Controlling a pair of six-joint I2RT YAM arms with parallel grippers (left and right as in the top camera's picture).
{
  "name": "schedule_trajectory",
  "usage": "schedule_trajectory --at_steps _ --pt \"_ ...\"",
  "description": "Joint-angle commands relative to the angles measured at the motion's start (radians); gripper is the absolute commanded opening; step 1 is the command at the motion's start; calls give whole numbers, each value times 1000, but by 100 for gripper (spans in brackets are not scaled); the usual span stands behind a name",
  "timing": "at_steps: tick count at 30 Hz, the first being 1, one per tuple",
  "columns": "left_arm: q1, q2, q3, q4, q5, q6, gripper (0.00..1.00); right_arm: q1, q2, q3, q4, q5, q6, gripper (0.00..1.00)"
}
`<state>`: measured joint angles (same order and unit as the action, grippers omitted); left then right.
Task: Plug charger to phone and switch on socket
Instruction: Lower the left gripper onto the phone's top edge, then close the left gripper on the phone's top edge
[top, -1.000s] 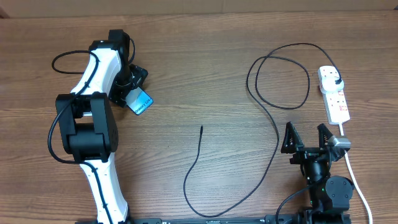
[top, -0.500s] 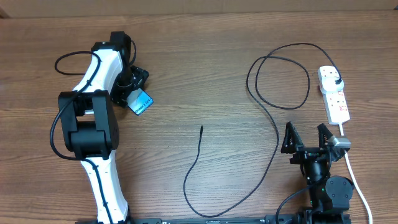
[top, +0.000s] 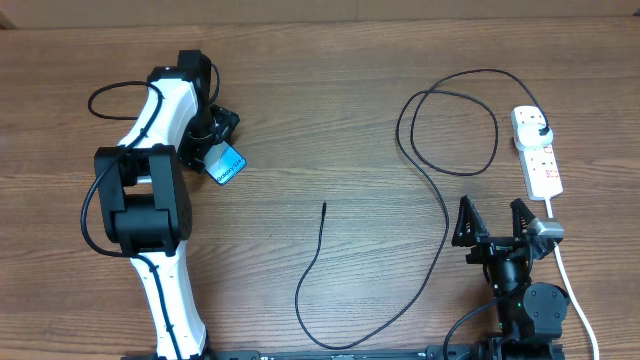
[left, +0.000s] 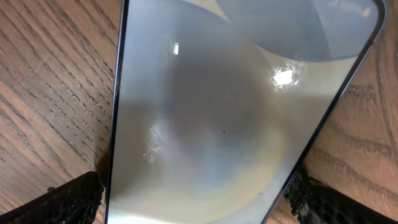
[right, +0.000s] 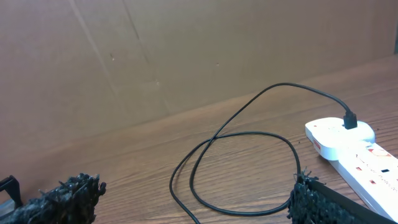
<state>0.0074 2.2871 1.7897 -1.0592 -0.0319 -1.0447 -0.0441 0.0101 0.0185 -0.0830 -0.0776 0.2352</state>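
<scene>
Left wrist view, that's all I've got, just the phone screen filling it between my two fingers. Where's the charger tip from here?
Observer: Overhead, the charger tip lies on bare wood nearer the table's middle, well apart from the phone.
Operator: Is its other end plugged in?
Observer: Yes, the black plug sits in the white adapter at the socket's far end.
Operator: And the right arm?
Observer: The right gripper is open and empty, just short of the socket's near end.
</scene>
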Motion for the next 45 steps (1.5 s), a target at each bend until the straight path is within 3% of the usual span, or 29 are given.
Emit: schedule_trajectory --at_steps 1,10,21,45 --pt "5 32 14 -7 -44 2 100 6 -6 -11 3 6 -3 100" --pt "5 32 14 -23 -47 3 100 6 -6 -11 3 6 -3 100" --pt "5 32 14 -1 -50 115 100 6 -6 -11 3 6 -3 100" --pt "7 51 13 11 23 95 100 6 -6 -11 3 6 -3 100"
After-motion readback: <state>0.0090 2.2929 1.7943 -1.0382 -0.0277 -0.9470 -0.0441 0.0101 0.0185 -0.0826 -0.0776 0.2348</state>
